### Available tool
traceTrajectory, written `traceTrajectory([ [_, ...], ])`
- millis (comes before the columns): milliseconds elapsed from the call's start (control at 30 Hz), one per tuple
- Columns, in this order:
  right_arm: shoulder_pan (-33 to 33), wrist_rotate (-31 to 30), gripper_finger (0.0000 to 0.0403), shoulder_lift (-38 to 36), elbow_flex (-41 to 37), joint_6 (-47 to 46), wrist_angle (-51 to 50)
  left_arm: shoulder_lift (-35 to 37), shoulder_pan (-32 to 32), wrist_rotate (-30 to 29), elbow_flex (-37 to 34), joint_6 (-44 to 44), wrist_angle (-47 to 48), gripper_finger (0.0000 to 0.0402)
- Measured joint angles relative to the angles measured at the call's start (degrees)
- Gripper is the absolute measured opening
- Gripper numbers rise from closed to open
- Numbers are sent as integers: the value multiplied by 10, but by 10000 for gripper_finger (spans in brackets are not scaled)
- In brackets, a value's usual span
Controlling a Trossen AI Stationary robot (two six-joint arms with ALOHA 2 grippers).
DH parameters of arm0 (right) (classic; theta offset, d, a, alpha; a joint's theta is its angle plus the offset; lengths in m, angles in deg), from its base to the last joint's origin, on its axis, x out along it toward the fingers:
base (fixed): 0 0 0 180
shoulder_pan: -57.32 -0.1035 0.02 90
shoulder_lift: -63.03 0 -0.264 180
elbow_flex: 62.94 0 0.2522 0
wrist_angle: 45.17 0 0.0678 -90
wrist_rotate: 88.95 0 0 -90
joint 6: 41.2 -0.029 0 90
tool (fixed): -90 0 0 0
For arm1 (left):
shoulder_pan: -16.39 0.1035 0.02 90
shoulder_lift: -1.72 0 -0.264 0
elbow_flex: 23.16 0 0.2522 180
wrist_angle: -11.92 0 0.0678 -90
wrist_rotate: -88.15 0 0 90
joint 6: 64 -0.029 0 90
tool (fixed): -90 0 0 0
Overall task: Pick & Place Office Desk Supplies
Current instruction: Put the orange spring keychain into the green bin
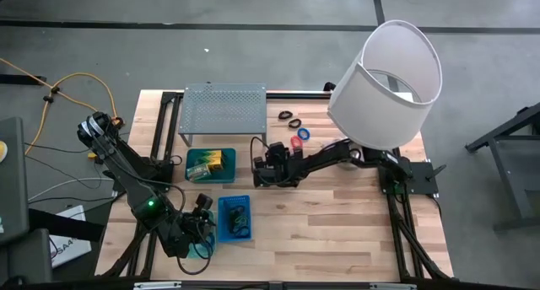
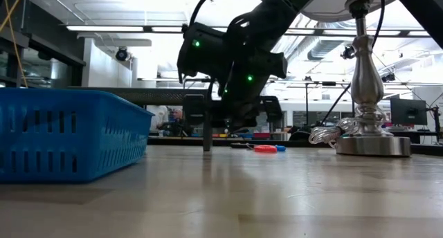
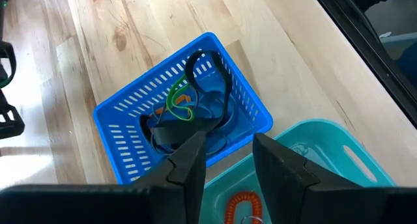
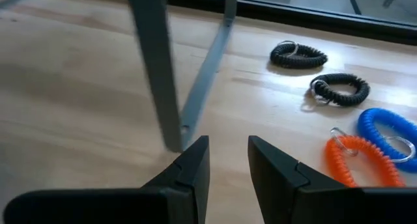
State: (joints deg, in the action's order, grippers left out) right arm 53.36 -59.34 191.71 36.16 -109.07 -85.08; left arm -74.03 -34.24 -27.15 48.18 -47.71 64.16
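Note:
Two black coiled loops [image 4: 298, 54] [image 4: 340, 88], a blue coiled ring [image 4: 388, 129] and a red-orange one [image 4: 348, 160] lie flat on the wood ahead of my right gripper [image 4: 228, 155]. That gripper is open and empty, low beside the rack's right front leg [image 4: 156, 74]. In the high view it is at mid-table [image 1: 260, 168]. My left gripper [image 3: 228, 152] is open and empty, above the rim between a blue basket [image 3: 130, 113] and a teal bin [image 3: 326, 152]. The basket holds black bands [image 3: 215, 87] and a green loop [image 3: 179, 103]. An orange coil [image 3: 242, 204] lies in the bin.
A grey perforated rack [image 1: 224, 109] stands at the far middle, and a white-shaded lamp [image 1: 388, 83] at the far right, its metal base [image 2: 374, 144] on the table. A teal tray [image 1: 196, 174] with yellow-green packets [image 1: 215, 161] sits in front of the rack. Bare wood lies near right.

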Motion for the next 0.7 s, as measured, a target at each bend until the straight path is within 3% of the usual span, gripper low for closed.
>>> traceTrajectory([
  [300, 27, 24, 94, 0, 0, -1, -37, 0, 0, 0, 0, 0, 0, 120],
  [700, 55, 41, 94, 0, 0, -91, -144, 0, 0, 0, 0, 0, -2, 120],
])
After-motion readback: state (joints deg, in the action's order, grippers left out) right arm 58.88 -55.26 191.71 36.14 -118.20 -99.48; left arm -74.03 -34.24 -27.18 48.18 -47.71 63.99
